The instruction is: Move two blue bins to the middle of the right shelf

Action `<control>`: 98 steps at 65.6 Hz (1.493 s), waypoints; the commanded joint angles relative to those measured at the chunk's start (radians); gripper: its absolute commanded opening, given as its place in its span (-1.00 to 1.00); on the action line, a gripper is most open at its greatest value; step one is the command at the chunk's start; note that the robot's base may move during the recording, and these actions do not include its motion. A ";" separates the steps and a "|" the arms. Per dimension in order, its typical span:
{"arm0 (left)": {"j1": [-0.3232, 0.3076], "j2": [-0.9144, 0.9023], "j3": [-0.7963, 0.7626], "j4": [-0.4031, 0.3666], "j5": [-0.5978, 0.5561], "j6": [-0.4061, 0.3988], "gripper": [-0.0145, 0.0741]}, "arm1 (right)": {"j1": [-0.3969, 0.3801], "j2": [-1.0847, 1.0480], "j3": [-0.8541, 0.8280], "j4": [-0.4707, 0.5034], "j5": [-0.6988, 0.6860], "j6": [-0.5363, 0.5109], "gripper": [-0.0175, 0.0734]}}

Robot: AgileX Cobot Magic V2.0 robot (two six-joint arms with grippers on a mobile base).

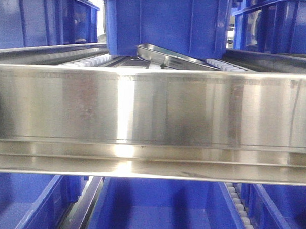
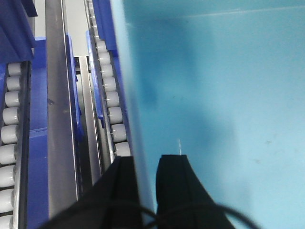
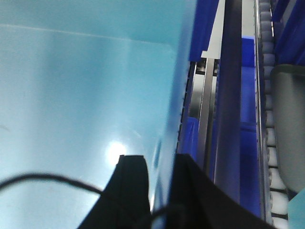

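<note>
Blue bin [image 1: 167, 24] sits centre in your front view, over the roller lane [image 2: 112, 100], just behind the steel beam [image 1: 153, 109]. Your left pincer [image 2: 147, 161] straddles its left wall, one finger inside, one outside, clamped on the plastic. Your right pincer [image 3: 158, 161] grips the opposite wall likewise. Neighbouring bins [image 1: 40, 18] flank it.

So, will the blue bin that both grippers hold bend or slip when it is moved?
The blue bin is probably stiff: its walls look straight. Its inside looks empty, so it is likely light. The glossy wall might slip in the left gripper and right gripper, and on the rollers it should glide easily.
</note>
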 commanded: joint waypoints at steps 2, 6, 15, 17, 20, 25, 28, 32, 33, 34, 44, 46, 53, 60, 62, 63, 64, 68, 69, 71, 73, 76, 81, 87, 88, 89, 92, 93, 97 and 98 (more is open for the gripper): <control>0.000 -0.014 -0.013 -0.029 -0.022 0.008 -0.92 | -0.003 -0.018 -0.015 0.014 -0.031 -0.026 -0.95; 0.000 -0.014 -0.013 -0.029 -0.022 0.008 -0.92 | -0.003 -0.018 -0.015 0.014 -0.031 -0.026 -0.95; 0.000 -0.014 -0.013 -0.029 -0.022 0.008 -0.92 | -0.003 -0.018 -0.014 0.014 -0.033 -0.026 -0.95; 0.000 -0.014 -0.013 -0.029 -0.022 0.008 -0.92 | -0.003 -0.018 -0.014 0.014 -0.033 -0.026 -0.95; 0.000 -0.014 -0.013 -0.029 -0.022 0.008 -0.92 | -0.003 -0.018 -0.014 0.014 -0.033 -0.026 -0.95; 0.000 -0.014 -0.013 -0.029 -0.022 0.008 -0.92 | -0.003 -0.018 -0.014 0.014 -0.037 -0.026 -0.95; 0.000 -0.014 -0.013 -0.029 -0.022 0.008 -0.92 | -0.003 -0.018 -0.014 0.014 -0.040 -0.026 -0.95; 0.000 -0.014 -0.013 -0.027 -0.022 0.008 -0.92 | -0.003 -0.018 -0.014 0.014 -0.040 -0.026 -0.95; 0.000 -0.014 -0.013 -0.027 -0.022 0.008 -0.92 | -0.003 -0.018 -0.014 0.014 -0.040 -0.026 -0.95; 0.000 -0.014 -0.013 -0.027 -0.022 0.008 -0.92 | -0.003 -0.018 -0.014 0.014 -0.040 -0.026 -0.95; 0.000 -0.014 -0.013 -0.027 -0.022 0.008 -0.92 | -0.003 -0.018 -0.014 0.014 -0.040 -0.026 -0.95; 0.000 -0.014 -0.013 -0.027 -0.022 0.008 -0.92 | -0.003 -0.018 -0.014 0.014 -0.040 -0.026 -0.95; 0.000 -0.014 -0.013 -0.027 -0.022 0.008 -0.92 | -0.003 -0.018 -0.014 0.014 -0.040 -0.026 -0.95; 0.000 -0.014 -0.013 -0.027 -0.022 0.008 -0.92 | -0.003 -0.018 -0.014 0.014 -0.040 -0.026 -0.95; 0.000 -0.014 -0.013 -0.027 -0.022 0.008 -0.92 | -0.003 -0.018 -0.014 0.014 -0.040 -0.026 -0.95; 0.000 -0.014 -0.013 -0.027 -0.022 0.008 -0.92 | -0.003 -0.018 -0.014 0.014 -0.040 -0.026 -0.95; 0.000 -0.014 -0.013 -0.027 -0.022 0.008 -0.92 | -0.003 -0.018 -0.014 0.014 -0.040 -0.026 -0.95; 0.000 -0.014 -0.013 -0.027 -0.022 0.008 -0.92 | -0.003 -0.018 -0.014 0.014 -0.040 -0.026 -0.95; 0.000 -0.014 -0.013 -0.027 -0.022 0.008 -0.92 | -0.003 -0.018 -0.014 0.014 -0.040 -0.026 -0.95; 0.000 -0.014 -0.013 -0.027 -0.022 0.008 -0.92 | -0.003 -0.018 -0.014 0.014 -0.040 -0.026 -0.95; 0.000 -0.014 -0.013 -0.027 -0.022 0.008 -0.92 | -0.003 -0.018 -0.014 0.014 -0.040 -0.026 -0.95; 0.000 -0.014 -0.013 -0.027 -0.022 0.008 -0.92 | -0.003 -0.018 -0.014 0.014 -0.040 -0.026 -0.95; 0.000 -0.014 -0.013 -0.025 -0.022 0.008 -0.92 | -0.003 -0.018 -0.014 0.014 -0.040 -0.026 -0.95; 0.000 -0.014 -0.013 -0.025 -0.022 0.008 -0.92 | -0.003 -0.018 -0.014 0.014 -0.040 -0.026 -0.95; 0.000 -0.014 -0.013 -0.025 -0.022 0.008 -0.92 | -0.003 -0.018 -0.014 0.014 -0.040 -0.026 -0.95; 0.000 -0.014 -0.013 -0.025 -0.022 0.008 -0.92 | -0.003 -0.018 -0.014 0.014 -0.040 -0.026 -0.95; 0.000 -0.014 -0.013 -0.025 -0.022 0.008 -0.92 | -0.003 -0.018 -0.014 0.014 -0.040 -0.026 -0.95; 0.000 -0.014 -0.013 -0.025 -0.022 0.008 -0.92 | -0.003 -0.018 -0.014 0.014 -0.040 -0.026 -0.95; 0.000 -0.014 -0.013 -0.025 -0.022 0.008 -0.92 | -0.003 -0.018 -0.014 0.014 -0.040 -0.026 -0.95; 0.000 -0.014 -0.013 -0.025 -0.022 0.008 -0.92 | -0.003 -0.018 -0.014 0.014 -0.040 -0.026 -0.95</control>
